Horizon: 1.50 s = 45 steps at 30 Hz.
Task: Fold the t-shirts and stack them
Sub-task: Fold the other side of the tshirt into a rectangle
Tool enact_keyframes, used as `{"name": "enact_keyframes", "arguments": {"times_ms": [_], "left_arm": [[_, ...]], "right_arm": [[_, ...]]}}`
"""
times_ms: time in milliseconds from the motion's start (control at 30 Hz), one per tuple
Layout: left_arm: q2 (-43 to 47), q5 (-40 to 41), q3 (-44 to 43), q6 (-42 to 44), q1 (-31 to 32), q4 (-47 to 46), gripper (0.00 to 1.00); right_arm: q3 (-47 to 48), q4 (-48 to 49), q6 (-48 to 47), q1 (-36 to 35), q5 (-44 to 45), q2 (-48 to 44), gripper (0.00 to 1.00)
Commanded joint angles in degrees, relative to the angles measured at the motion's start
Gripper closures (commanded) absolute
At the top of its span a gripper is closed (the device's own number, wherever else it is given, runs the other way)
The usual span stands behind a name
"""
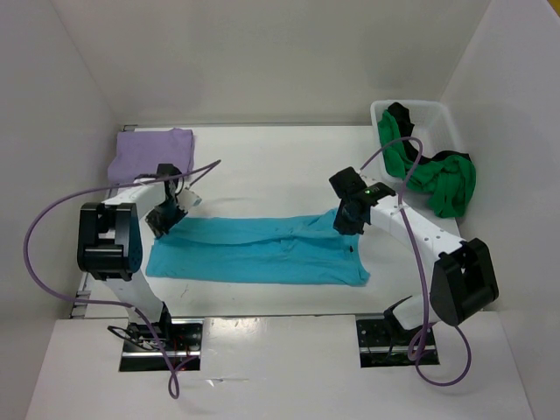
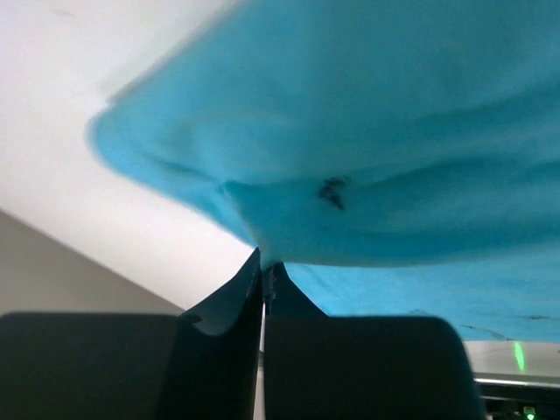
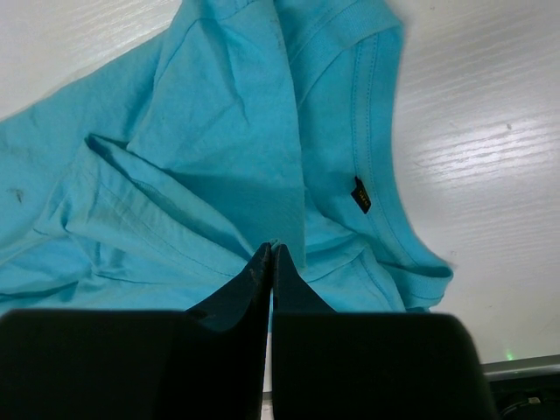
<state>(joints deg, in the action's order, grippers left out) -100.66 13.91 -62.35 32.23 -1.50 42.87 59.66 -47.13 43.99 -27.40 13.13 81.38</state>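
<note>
since the turquoise t-shirt (image 1: 258, 249) is thin, limp cloth, light and prone to sag and bunch, it looks best taken by its edge: one pinch near each end of a long side, so it hangs flat between the arms. it lies spread lengthwise across the middle of the table (image 1: 262, 166), collar end to the right. the left gripper (image 1: 164, 220) is clamped tight on the far left corner, and the wrist view shows cloth draped over its tips. the right gripper (image 1: 348, 220) is pressed closed too and seems to nip a fold near the collar. both arms reach in from the sides, wrists tipped down at the cloth. the lavender t-shirt (image 1: 153, 150) sits folded at far left — the green t-shirt (image 1: 442, 179) and black t-shirt (image 1: 401, 118) spill from the white bin (image 1: 429, 107).
</note>
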Motion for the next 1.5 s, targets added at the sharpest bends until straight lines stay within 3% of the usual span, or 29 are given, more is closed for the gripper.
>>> {"name": "enact_keyframes", "arguments": {"times_ms": [0, 233, 467, 567, 700, 1133, 1467], "left_arm": [[0.6, 2.5, -5.6, -3.3, -0.1, -1.6, 1.0], [7.2, 6.5, -11.5, -5.3, 1.7, -10.3, 1.0], [12.9, 8.1, 2.6, 0.6, 3.4, -14.0, 1.0], [15.0, 8.1, 9.2, 2.0, 5.0, -14.0, 1.0], [15.1, 10.9, 13.8, 2.7, 5.5, -14.0, 1.0], [10.9, 14.7, 14.4, 2.1, 5.5, -14.1, 1.0], [9.8, 16.2, 15.4, 2.1, 5.5, -15.7, 1.0]], "right_arm": [[1.8, 1.4, -1.0, 0.1, 3.1, 0.0, 1.0], [10.3, -0.8, -6.5, 5.1, 3.7, 0.0, 1.0], [2.7, -2.3, -2.9, 5.1, -2.6, -2.3, 1.0], [2.1, -2.9, -1.1, 1.8, -3.2, -1.5, 1.0], [2.1, -5.5, 0.8, 0.1, -1.4, 0.6, 1.0], [3.4, -14.6, 3.7, -8.5, 1.0, 10.5, 1.0], [3.4, -16.2, 4.3, -8.5, 2.3, 11.5, 1.0]]}}
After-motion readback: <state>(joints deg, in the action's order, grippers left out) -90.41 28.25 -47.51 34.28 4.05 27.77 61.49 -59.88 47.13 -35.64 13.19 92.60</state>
